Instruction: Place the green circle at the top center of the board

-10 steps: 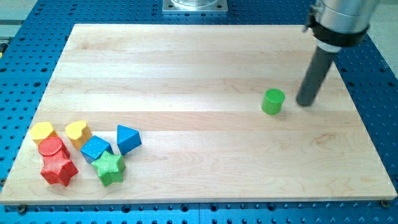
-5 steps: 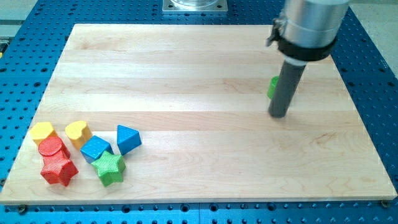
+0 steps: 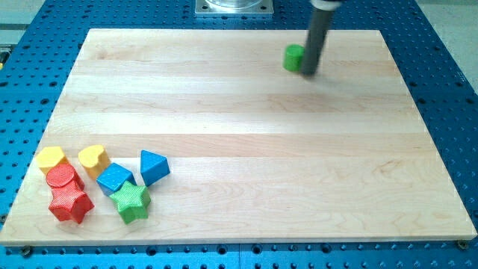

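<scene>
In the camera view, the green circle (image 3: 293, 57) sat near the top of the board (image 3: 239, 187), to the right of the board's middle line, and my tip (image 3: 308, 72) stood against the circle's right side, touching it or just beside it; the rod hid the exact contact. There was no hand to open or close: the arm ended in a plain rod that held nothing and could only shove. The circle looked already high enough, so what the step seemed to need was a short sideways push toward the view's left, with the tip kept square behind the circle's centre so the round block would not roll off to one side. A gentle stroke would have suited, stopping once the circle lay under the board's top centre. The other blocks, clustered at the view's bottom left, lay well apart and posed no obstacle.
</scene>
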Available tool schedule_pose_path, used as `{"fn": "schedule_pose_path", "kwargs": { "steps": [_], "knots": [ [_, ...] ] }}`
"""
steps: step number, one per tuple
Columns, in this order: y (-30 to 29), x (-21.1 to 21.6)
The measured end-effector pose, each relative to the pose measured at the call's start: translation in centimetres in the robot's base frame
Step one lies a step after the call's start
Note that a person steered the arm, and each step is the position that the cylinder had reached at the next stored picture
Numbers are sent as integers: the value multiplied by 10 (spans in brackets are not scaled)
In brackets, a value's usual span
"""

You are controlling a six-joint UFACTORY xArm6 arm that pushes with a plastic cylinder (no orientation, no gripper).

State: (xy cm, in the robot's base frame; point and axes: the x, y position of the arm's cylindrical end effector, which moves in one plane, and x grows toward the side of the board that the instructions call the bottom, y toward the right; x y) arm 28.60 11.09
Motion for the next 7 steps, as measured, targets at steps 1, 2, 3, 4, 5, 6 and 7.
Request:
{"fn": "schedule_pose_path", "kwargs": {
  "steps": [1, 2, 3, 4, 5, 6, 7],
  "knots": [
    [-19, -18],
    [-17, -21],
    [-42, -37],
    [-39, -36],
    [-9, -72],
    [-28, -92],
    [-55, -81]
  ]
}}
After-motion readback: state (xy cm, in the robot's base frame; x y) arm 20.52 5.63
